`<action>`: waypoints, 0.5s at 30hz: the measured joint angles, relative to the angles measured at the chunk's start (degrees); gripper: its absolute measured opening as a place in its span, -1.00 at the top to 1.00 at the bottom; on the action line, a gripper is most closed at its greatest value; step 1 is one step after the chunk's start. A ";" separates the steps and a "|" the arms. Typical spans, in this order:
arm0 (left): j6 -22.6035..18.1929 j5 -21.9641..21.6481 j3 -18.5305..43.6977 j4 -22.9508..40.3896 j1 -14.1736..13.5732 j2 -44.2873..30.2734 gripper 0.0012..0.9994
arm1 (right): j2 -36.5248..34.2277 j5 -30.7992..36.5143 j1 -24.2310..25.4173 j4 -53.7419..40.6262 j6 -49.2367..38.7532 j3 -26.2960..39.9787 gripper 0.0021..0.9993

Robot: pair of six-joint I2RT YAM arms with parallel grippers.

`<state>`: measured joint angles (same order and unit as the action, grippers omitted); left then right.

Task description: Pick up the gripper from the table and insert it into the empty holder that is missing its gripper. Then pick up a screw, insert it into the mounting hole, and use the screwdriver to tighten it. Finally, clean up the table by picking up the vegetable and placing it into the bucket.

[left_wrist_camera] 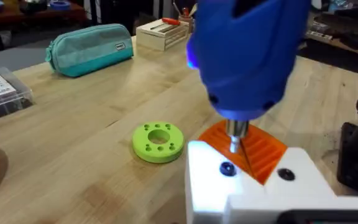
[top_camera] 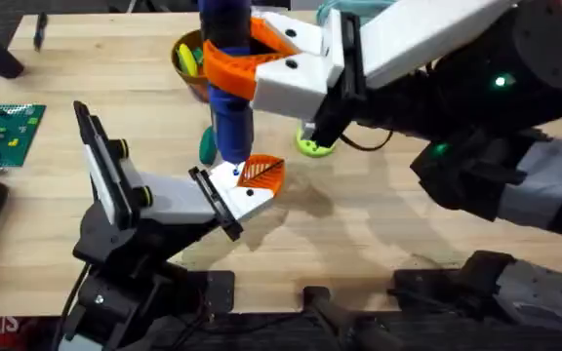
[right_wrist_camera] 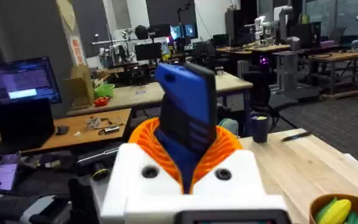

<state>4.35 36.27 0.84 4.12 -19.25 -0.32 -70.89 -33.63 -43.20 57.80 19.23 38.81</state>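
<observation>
We see the holder [top_camera: 154, 200] nearest on the tabletop [top_camera: 379, 234], the gripper [top_camera: 258, 175] seated at its end. Above, our right tool [top_camera: 252, 63] clenches the upright screwdriver [top_camera: 227, 107]; beyond, a bucket [top_camera: 185, 54]. The left tool's jaws are closed.

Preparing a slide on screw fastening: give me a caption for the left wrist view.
The blue screwdriver stands with its bit on the white gripper beside a dark screw hole, a green disc lying nearby on the table.
</observation>
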 joint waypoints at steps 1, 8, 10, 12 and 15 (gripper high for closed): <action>0.00 0.00 0.00 0.00 0.00 0.00 0.97 | 0.01 0.00 0.00 0.00 0.00 0.00 0.91; -0.01 0.00 -0.01 0.00 0.00 0.00 0.96 | 0.00 0.20 0.00 0.00 0.01 0.00 0.91; -0.01 0.00 0.00 0.00 0.00 0.01 0.97 | 0.00 0.20 0.00 0.02 0.01 0.00 0.91; -0.01 0.00 -0.02 0.00 0.00 0.01 0.97 | -0.16 0.21 -0.01 0.19 0.01 0.00 0.91; 0.00 0.00 0.00 0.00 0.00 0.00 0.97 | -0.57 0.36 -0.17 0.24 0.00 0.00 0.91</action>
<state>4.35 36.27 0.84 4.12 -19.25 -0.32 -71.46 -33.27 -43.37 58.04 19.24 38.81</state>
